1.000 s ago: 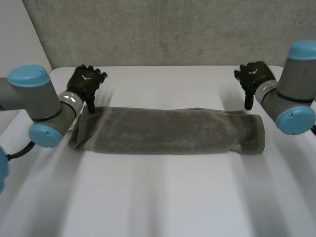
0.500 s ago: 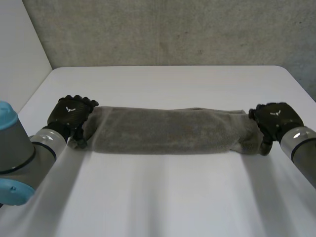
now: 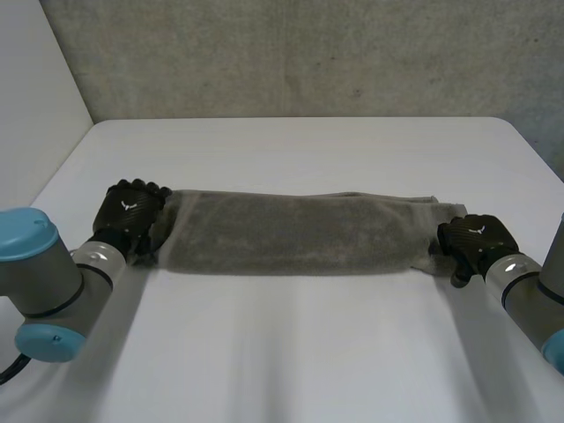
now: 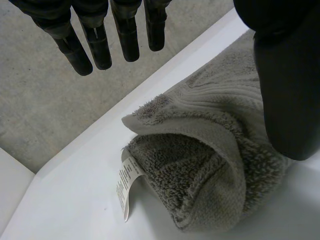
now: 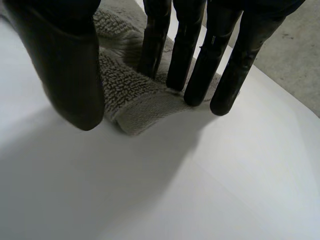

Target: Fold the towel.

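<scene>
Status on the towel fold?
Left hand open over towel left end. Right hand half closed at right end. Towel a long strip, flat on table. No obstacles seen.

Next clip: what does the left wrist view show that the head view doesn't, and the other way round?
Left wrist view: a white care label sticking out at the towel end, and the layers of that doubled-over end. Head view: the towel's full length lying as a band across the white table, with the right hand at its right end, and both arms. Both: the left hand at the towel's left end, and the table under it.
</scene>
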{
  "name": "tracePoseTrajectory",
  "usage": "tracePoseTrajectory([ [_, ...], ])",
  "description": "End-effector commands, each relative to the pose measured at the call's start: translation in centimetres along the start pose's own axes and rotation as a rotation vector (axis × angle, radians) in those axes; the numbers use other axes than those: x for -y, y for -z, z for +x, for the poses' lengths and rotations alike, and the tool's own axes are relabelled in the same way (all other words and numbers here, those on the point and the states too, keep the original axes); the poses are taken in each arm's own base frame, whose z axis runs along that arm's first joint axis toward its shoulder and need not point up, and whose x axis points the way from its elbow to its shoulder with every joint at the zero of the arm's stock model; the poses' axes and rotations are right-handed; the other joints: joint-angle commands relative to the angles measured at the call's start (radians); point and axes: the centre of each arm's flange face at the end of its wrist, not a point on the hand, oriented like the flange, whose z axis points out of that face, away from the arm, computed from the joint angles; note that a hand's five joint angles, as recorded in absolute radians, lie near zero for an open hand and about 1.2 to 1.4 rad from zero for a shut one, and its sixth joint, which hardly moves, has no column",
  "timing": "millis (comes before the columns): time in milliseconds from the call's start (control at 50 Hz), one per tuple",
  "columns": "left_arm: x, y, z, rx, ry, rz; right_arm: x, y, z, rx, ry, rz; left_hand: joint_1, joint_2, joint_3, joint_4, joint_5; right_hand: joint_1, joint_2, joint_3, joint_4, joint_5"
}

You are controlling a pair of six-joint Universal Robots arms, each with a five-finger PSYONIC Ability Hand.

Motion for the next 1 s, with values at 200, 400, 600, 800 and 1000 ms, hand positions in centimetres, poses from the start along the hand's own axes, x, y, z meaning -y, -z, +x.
tracePoseTrajectory([
  [200,-1.1,-1.4,-1.5,0.049,0.002,-0.004,-0.7,-0.9,1.8,-0.069,-0.007,0.007,-0.049,-0.039,-0.031,-0.043,-0.195,0.593,0.601,0.604,0.604,0.6],
  [400,-1.8,-2.0,-4.4,0.146,0.009,-0.038,-0.6,-0.9,2.4,-0.089,0.002,0.009,-0.049,-0.039,-0.031,-0.043,-0.195,0.593,0.601,0.604,0.604,0.6],
  [600,-2.2,-2.1,-5.3,0.17,0.01,-0.045,-0.7,-1.1,3.3,-0.11,-0.001,0.01,-0.049,-0.039,-0.031,-0.043,-0.195,0.593,0.601,0.604,0.604,0.6],
  [800,-2.1,-1.6,-5.1,0.161,0.02,-0.055,-0.6,-1.2,4.1,-0.125,0.05,0.005,-0.049,-0.039,-0.031,-0.043,-0.195,0.593,0.601,0.604,0.604,0.6],
  [1000,1.7,1.6,-4.3,0.113,0.067,-0.067,-0.5,-0.2,8.9,-0.232,0.135,-0.045,-0.082,-0.071,-0.063,-0.076,-0.227,0.593,0.601,0.604,0.604,0.6],
])
